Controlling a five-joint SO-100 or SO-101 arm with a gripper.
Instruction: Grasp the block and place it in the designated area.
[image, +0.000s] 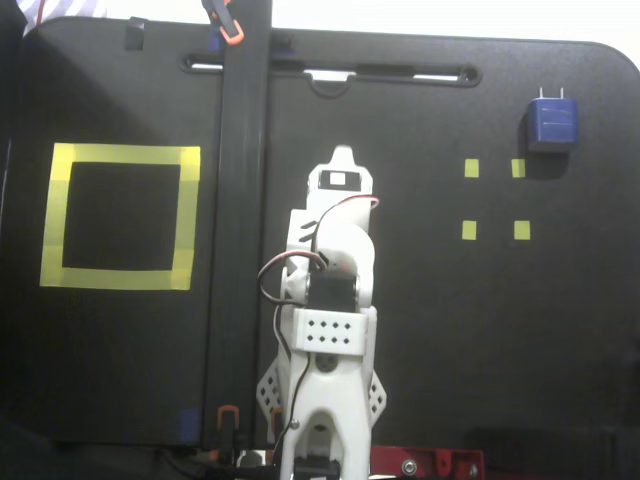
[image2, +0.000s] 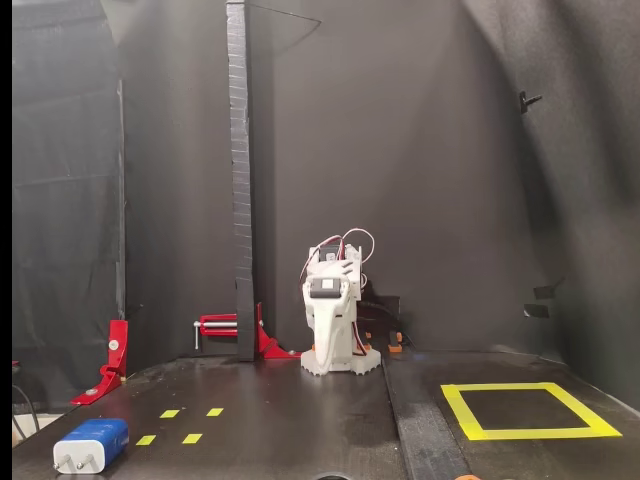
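In the top-down fixed view, left to right: designated area (image: 120, 216) sitting empty at left, arm (image: 330, 300) starting to unfold mid-table, gripper (image: 342, 158) state can't tell, block (image: 552, 122) lying upper right, just beyond the small yellow squares (image: 494, 198).

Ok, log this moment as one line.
arm: folded at base | end effector: state unclear, empty | dark-blue pronged block: on table beyond small yellow squares | yellow-taped square area: empty
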